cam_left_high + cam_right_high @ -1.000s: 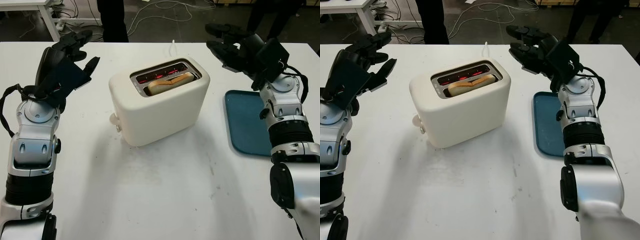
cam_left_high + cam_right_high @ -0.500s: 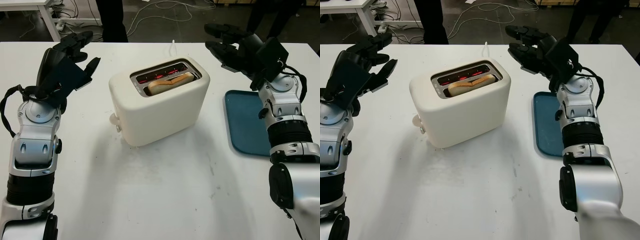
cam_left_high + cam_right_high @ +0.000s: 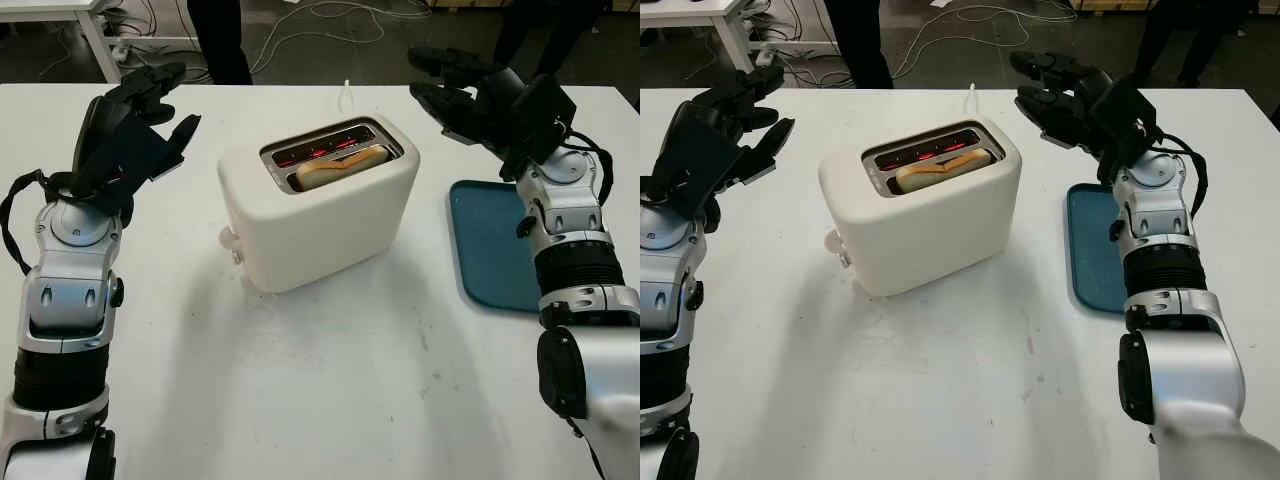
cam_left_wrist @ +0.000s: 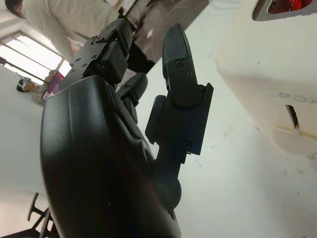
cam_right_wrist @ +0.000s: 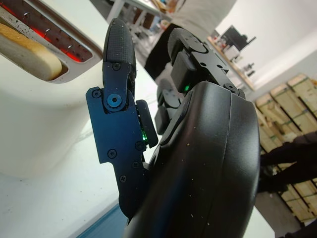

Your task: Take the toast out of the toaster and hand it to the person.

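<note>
A cream two-slot toaster (image 3: 318, 205) stands mid-table with its slots glowing red. One slice of toast (image 3: 342, 166) sits in the nearer slot, its top edge poking out; the toast (image 5: 27, 52) is also in the right wrist view. My left hand (image 3: 140, 125) is raised to the left of the toaster, open and holding nothing. My right hand (image 3: 455, 88) hovers open above the table, right of the toaster and behind it, touching nothing. A person's dark legs (image 3: 218, 35) stand beyond the table's far edge.
A teal tray (image 3: 495, 245) lies flat on the table to the right of the toaster, beneath my right forearm. A white cord (image 3: 347, 95) runs from behind the toaster. Cables cross the floor behind the table. A white bench (image 3: 60, 20) stands far left.
</note>
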### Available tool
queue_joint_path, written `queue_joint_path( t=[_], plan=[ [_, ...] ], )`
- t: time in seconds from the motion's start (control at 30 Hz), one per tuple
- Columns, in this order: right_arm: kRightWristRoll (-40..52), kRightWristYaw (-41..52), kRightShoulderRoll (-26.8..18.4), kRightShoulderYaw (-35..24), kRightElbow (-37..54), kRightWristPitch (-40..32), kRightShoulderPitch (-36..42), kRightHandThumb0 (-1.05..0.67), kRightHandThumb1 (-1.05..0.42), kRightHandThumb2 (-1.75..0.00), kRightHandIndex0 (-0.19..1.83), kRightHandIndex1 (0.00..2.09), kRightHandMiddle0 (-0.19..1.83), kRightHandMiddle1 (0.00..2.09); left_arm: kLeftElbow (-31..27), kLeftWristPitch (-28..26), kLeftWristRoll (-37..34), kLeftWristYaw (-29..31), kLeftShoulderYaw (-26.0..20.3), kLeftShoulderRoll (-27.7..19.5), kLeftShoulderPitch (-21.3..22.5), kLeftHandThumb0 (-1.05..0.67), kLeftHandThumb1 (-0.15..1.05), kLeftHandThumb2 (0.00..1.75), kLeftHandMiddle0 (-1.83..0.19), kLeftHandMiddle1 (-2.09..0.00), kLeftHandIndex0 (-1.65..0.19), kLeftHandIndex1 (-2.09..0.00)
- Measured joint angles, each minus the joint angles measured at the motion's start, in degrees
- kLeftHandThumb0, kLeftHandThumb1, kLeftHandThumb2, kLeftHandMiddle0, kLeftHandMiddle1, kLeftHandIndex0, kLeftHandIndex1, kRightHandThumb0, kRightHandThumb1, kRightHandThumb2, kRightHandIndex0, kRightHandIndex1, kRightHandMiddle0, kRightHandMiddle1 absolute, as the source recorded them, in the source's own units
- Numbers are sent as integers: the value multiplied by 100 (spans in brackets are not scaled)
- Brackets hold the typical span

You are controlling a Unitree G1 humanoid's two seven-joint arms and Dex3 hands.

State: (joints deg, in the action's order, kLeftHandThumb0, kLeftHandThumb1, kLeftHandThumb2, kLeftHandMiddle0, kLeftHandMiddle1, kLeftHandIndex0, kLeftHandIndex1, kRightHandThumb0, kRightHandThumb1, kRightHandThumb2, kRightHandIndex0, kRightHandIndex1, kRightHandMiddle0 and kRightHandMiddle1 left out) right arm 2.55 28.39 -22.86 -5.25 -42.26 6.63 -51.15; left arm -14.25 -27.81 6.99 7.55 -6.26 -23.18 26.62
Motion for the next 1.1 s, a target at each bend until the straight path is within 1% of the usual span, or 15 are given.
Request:
queue_joint_path(
  t=[0.23,0.6,1.1],
  plan=[
    [-2,-1,4,9,0,0,0,-65,-92,-35,38,1,43,0,0,0,-9,0,-7,0,0,-47,92,47,-4,-87,-37,-13],
    [-12,1,3,58,2,1,2,-61,-92,-38,39,1,41,0,-32,-19,-10,0,-16,6,-1,-47,92,47,-3,-85,-36,-13],
    [-12,1,3,88,96,0,22,-61,-92,-38,39,1,41,0,-34,-32,-10,0,-15,24,-1,-47,92,48,-4,-84,-37,-12]
  ],
)
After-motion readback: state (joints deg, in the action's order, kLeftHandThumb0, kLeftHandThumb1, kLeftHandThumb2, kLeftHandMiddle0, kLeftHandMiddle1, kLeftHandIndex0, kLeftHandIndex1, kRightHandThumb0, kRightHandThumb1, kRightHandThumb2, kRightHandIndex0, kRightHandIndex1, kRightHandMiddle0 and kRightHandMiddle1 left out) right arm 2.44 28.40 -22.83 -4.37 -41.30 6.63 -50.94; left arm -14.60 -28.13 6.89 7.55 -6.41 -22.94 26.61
